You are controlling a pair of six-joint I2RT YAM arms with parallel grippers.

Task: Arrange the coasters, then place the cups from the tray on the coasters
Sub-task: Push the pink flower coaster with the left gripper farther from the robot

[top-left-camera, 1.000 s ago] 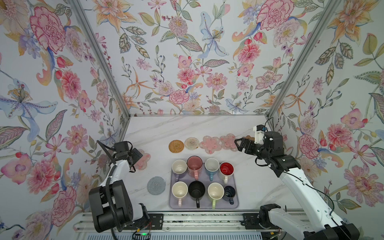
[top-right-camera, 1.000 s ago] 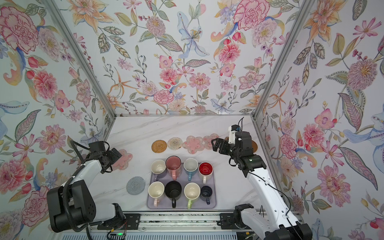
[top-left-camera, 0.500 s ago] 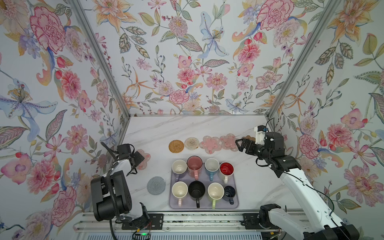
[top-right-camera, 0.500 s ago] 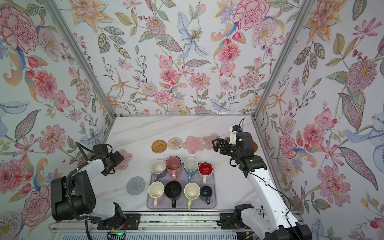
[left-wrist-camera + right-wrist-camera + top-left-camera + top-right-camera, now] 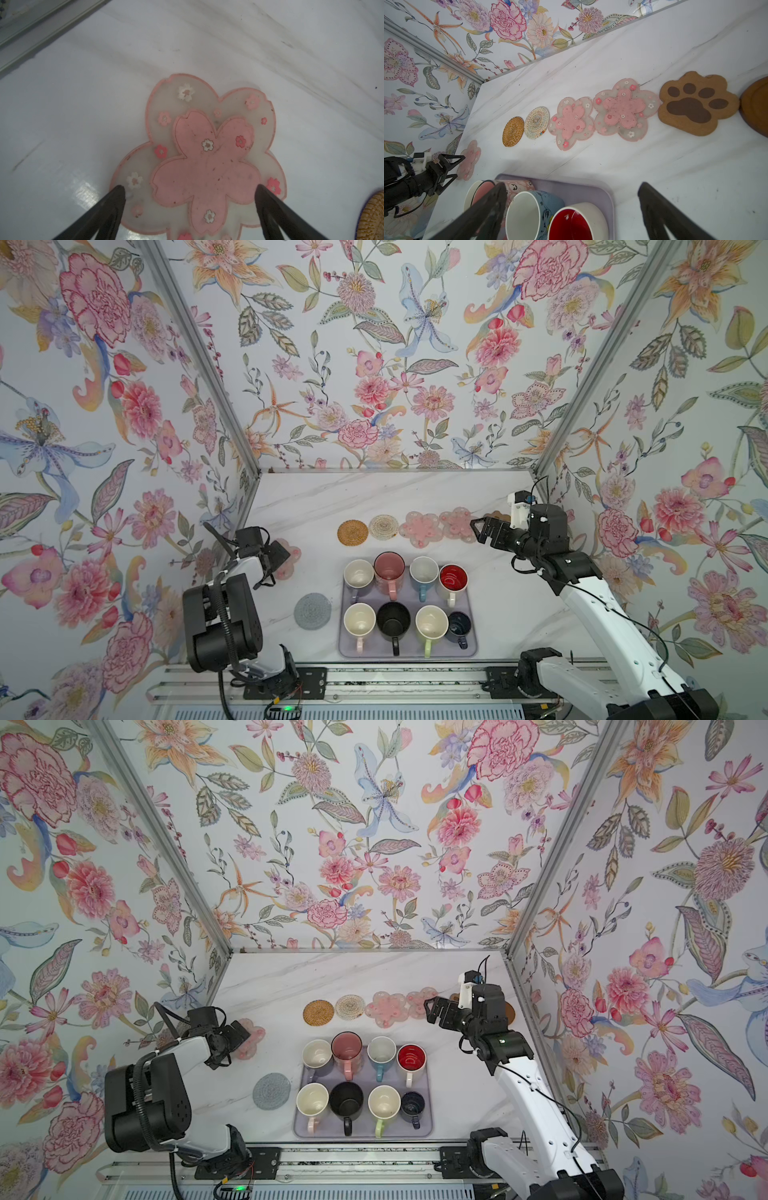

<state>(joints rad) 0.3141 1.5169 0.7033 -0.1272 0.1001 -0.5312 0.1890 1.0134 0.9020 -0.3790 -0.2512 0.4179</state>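
since a second ago the left arm has folded back toward its base and dipped, bringing the left fingers (image 5: 99, 212) low over the stray pink flower coaster (image 5: 207, 166); the right arm has hardly stirred. the left fingers stand wide apart, one tip over each side of the flower. it lies flat on the table (image 5: 332, 497) by the left wall, well apart from the others. whether the tips touch it i cannot tell. the right fingers (image 5: 660, 207) are wide apart too and hold nothing, hovering near the right end of the back row.

that row runs rattan coaster (image 5: 352, 532), beige woven coaster (image 5: 383, 526), two pink flowers (image 5: 421, 529), paw coaster (image 5: 695, 104), brown disc (image 5: 756, 108). the grey knitted coaster (image 5: 312, 611) lies alone just left of the tray (image 5: 471, 649), and all eight cups (image 5: 393, 618) sit on the tray.

the step looks like fetching the stray flower into the row. the mat is thin, soft and flat, so closing across its full width would likely only buckle it. better to shift to one petal, press a tip down at its rim and pinch that edge. then carry it low, clear of the cup rims, and lay it flat beside the rattan coaster without overlap.
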